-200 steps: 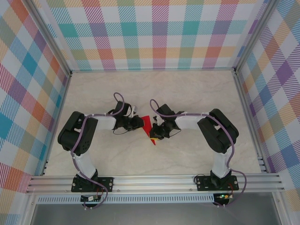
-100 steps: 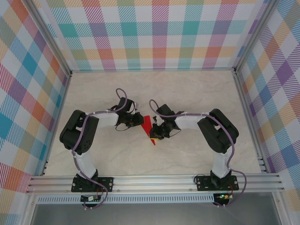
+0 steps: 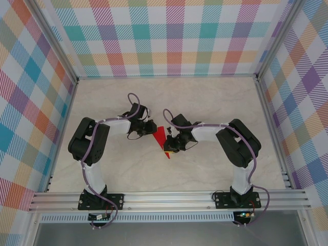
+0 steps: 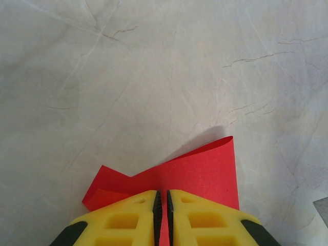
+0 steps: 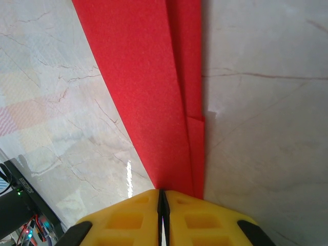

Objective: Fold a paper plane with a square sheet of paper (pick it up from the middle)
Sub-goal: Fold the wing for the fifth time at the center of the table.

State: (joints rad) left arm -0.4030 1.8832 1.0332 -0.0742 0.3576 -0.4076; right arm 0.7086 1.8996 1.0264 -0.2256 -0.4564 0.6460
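Top external: one paper plane [image 3: 161, 137], gripped by two closed tools, left tool [image 3: 155, 132] and right tool [image 3: 167, 146]

Over the table [image 3: 215, 97], the left arm [image 3: 115, 125] and right arm [image 3: 210, 132] meet at slim red paper [image 3: 160, 137].

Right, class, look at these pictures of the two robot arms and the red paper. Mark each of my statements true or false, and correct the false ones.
1. The left gripper and the right gripper are both shut on the red paper. True.
2. The red paper is a flat, unfolded square. False: it is creased, with folded layers overlapping.
3. The red paper sits against the back wall. False: it is near the middle of the table, between the two grippers.
4. The fingers of the grippers are yellow. True.
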